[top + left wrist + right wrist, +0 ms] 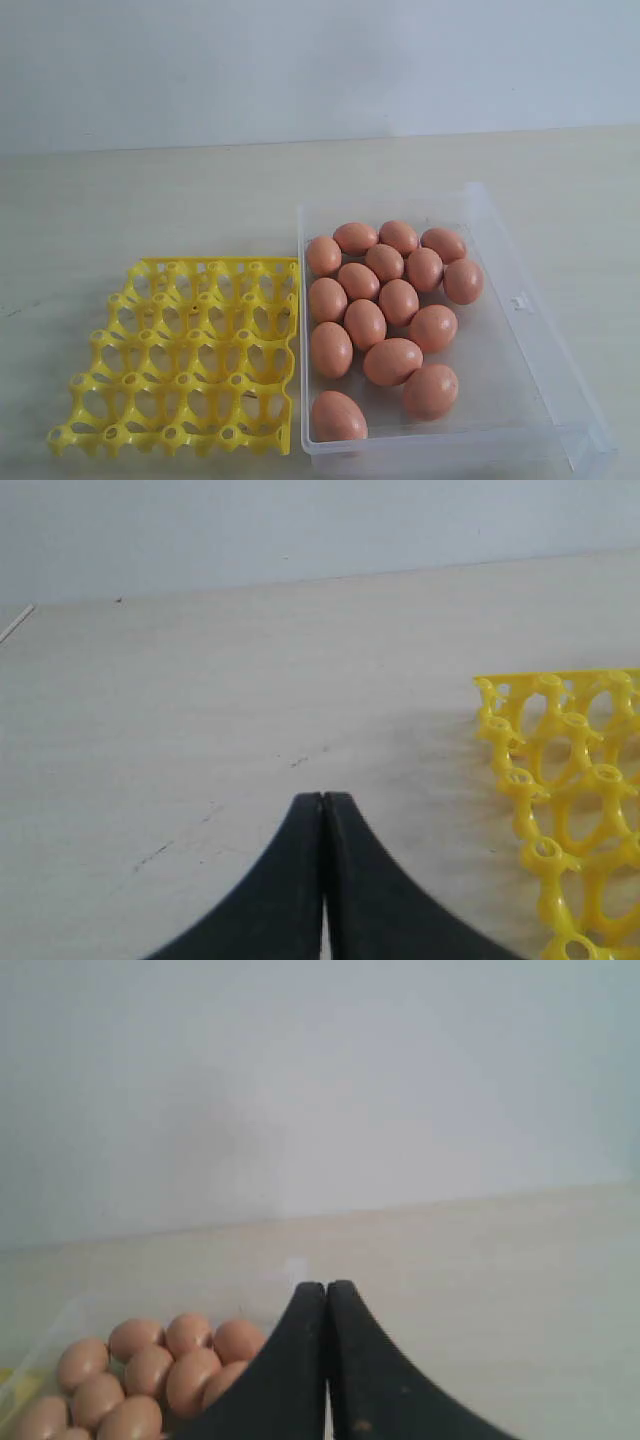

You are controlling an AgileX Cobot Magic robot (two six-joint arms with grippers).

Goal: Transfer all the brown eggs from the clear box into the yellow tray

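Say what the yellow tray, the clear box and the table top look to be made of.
The yellow tray: likely moulded plastic, glossy, evenly bright, a thin open lattice. The clear box: likely thin transparent plastic; the table shows through its walls, which catch light. The table: pale wood-look surface, matte, with faint grain streaks; solid wood or laminate cannot be told.

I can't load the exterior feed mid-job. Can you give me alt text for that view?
A clear box on the right holds sixteen brown eggs, bunched toward its left and far side, with none moved yet. A yellow tray lies close beside it on the left, every cup empty, on a pale table.
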